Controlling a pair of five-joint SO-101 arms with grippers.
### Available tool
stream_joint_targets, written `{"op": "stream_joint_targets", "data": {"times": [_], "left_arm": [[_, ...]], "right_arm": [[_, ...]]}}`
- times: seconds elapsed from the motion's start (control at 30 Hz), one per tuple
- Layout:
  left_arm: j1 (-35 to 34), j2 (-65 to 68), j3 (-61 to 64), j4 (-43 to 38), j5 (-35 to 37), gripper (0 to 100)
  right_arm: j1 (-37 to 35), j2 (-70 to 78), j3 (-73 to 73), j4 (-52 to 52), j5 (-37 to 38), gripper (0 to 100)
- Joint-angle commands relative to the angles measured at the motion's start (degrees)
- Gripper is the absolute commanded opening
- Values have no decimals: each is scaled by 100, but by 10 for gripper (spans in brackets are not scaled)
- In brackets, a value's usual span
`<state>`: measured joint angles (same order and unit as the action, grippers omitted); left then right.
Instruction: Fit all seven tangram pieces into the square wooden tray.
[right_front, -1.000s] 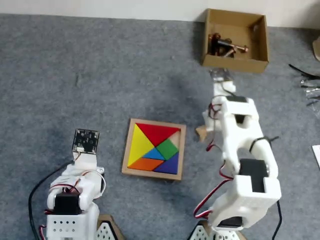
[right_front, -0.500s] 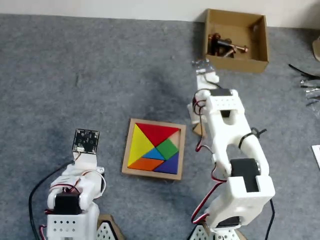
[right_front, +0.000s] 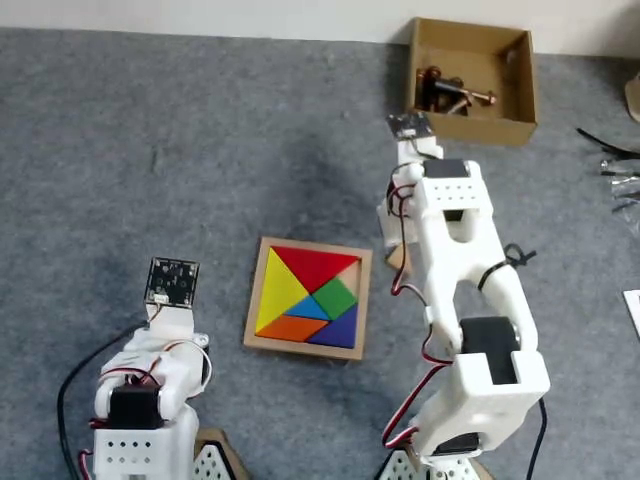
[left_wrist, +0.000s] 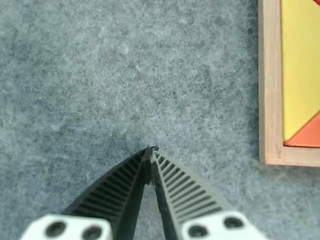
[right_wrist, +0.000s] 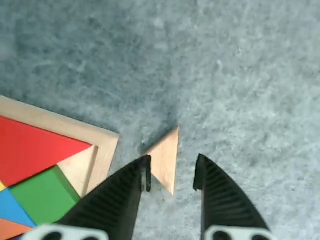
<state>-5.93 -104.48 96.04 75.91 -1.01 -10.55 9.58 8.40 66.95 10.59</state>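
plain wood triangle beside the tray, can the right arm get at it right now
Probably yes: the right gripper hangs open over the triangle, one finger on each side, and nothing lies on it; the tray rim sits close.

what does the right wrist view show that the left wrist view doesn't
Right wrist view adds: the open right gripper with a plain wooden triangle seen between its fingers, lying on the carpet just outside the tray corner, plus the green piece and a bare triangular gap inside the tray.
Left wrist view adds: the shut left gripper over bare carpet, and the yellow piece.
Shared: the tray's wooden rim, the red piece, the orange piece and the grey carpet.
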Motion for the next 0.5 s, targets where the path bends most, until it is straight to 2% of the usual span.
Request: {"op": "stream_joint_targets", "data": {"times": [0.0, 0.47], "left_arm": [[66, -57, 101, 18, 9, 5], [66, -57, 101, 18, 9, 5]], "right_arm": [[-163, -92, 110, -233, -35, 152], [-374, -84, 426, -497, -44, 153]]}}
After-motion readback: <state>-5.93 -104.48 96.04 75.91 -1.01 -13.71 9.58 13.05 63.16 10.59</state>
